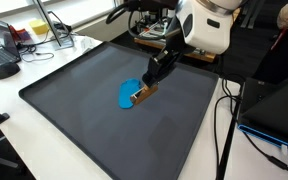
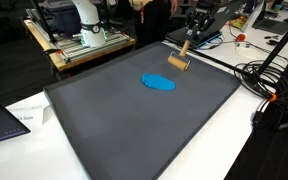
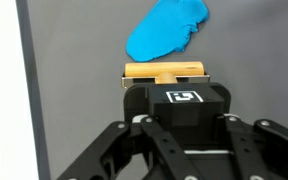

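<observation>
The white bench [image 1: 4, 120] is carrying a large dark mat [image 1: 84, 110] that is covering most of its surface in both exterior views. The white arm [image 1: 209, 25] is reaching down over the far part of the mat.

A piece of blue dough [image 1: 129, 95] is lying flat on the mat, near its middle. It is showing as an irregular oval patch [image 2: 159, 83] and is filling the upper part of the wrist view [image 3: 166, 28].

The wooden roller [image 1: 144, 96] is being held just beside the dough, on the side towards the arm. It is pale tan, oblong and tilted, with its lower end [image 2: 179, 63] clear above the mat. In the wrist view the roller [image 3: 164, 72] is projecting beyond the fingertips as a short horizontal bar.

The pincer [image 3: 174, 92] is gripping the roller with its jaws about half open. It is pointing steeply downward [image 1: 147, 85] and is holding the roller by its upper end [image 2: 187, 47].
</observation>
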